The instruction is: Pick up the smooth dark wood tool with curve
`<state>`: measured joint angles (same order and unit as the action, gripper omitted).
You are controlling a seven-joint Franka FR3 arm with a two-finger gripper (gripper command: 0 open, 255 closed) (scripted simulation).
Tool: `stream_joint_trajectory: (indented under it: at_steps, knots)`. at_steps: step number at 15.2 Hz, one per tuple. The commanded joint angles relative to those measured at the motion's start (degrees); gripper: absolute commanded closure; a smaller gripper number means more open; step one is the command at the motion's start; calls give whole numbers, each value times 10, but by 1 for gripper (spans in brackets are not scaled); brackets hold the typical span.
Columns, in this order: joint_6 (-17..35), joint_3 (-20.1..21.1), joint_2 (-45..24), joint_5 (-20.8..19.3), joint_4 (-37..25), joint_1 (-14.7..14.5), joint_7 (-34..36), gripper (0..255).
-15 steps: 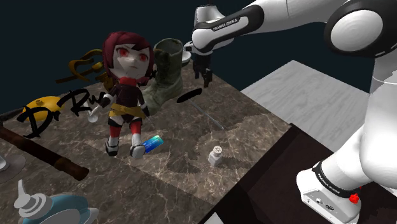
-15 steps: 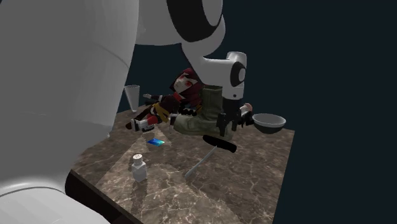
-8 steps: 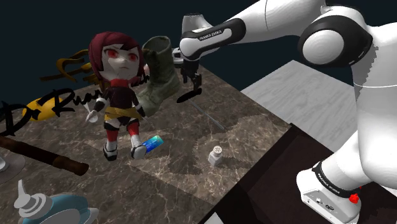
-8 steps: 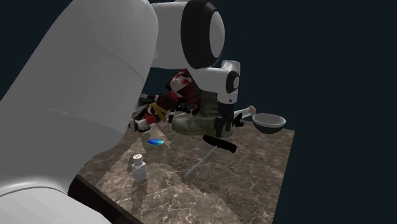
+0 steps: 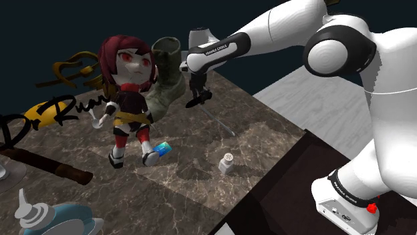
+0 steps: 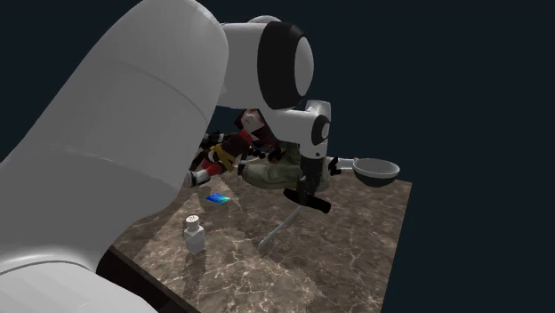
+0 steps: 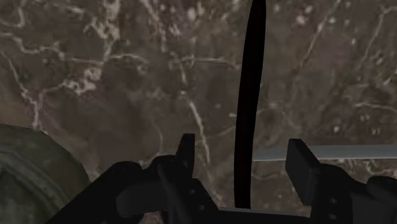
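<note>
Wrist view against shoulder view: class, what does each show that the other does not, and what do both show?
Wrist view: the hand is open, its fingers apart on either side of the black curved tool, not touching it. Shoulder view: the doll, the shaker and the white arm. Both: the tool, the olive boot and the marble top.

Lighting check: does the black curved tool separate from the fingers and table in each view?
Wrist view: the tool renders flat black, unshaded, same tone as the fingers, crisp against the pale-veined table. Shoulder view: dim; tool blends into the gripper. Second exterior view: its black outline reads clearly on lit marble.
</note>
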<state>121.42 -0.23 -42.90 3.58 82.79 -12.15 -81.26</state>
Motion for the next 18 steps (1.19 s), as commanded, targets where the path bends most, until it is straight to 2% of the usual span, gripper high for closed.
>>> stream_joint_trajectory:
  at_steps: [1,9,18]
  knots:
    - [0,1,-1,0,0,-1,0,255]
    - [1,0,0,0,2,0,-1,255]
    - [-46,0,37,-1,-8,0,1,255]
